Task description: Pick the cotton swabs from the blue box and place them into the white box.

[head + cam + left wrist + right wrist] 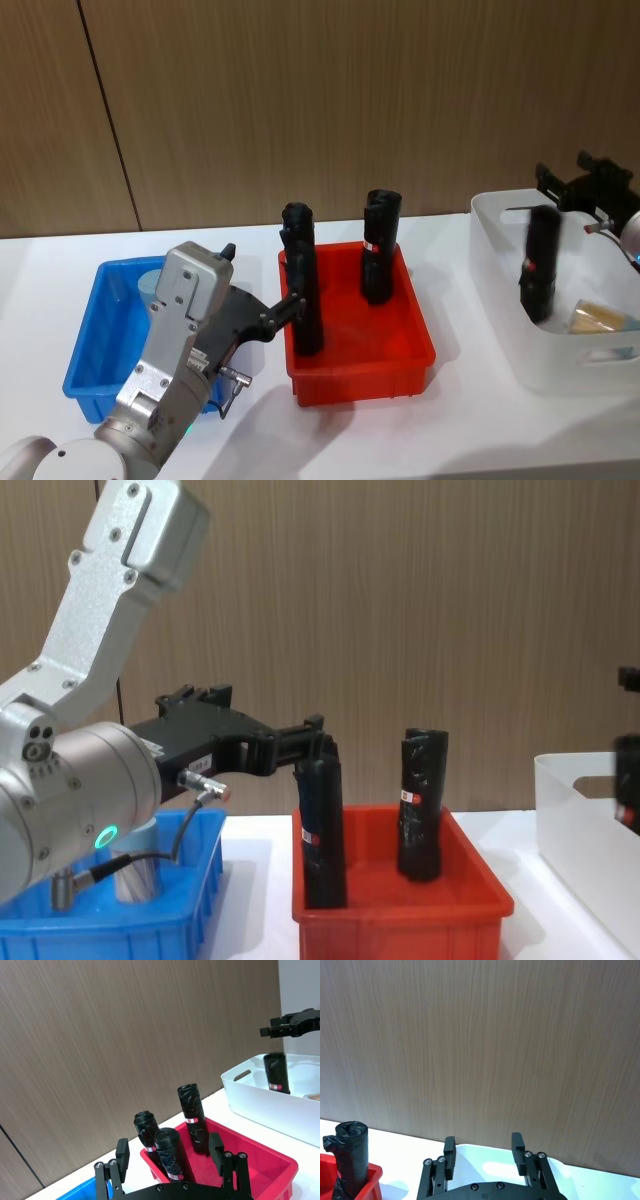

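The left gripper (292, 305) hangs between the blue box (88, 345) and the red bin (400, 355), its fingers (122, 1153) spread wide and holding nothing, their tips just beside the near-left black roll (303, 290) standing in the red bin. In the left wrist view 3 black rolls stand upright in that bin, 2 close together at its left and 1 (379, 245) farther right. The blue box sits at the left of the white table (450, 430), a clear gap away from the red bin, and 1 jar of cotton swabs (135, 870) stands inside it, partly hidden behind the left arm. The white box (510, 290) stands at the right, apart from the red bin, with a black roll (541, 262) blurred over its inside and a jar of cotton swabs (600, 320) lying on its side at its near-right part. The right gripper (585, 185) hovers above the far side of the white box with its fingers (450, 1147) wide apart and nothing between them
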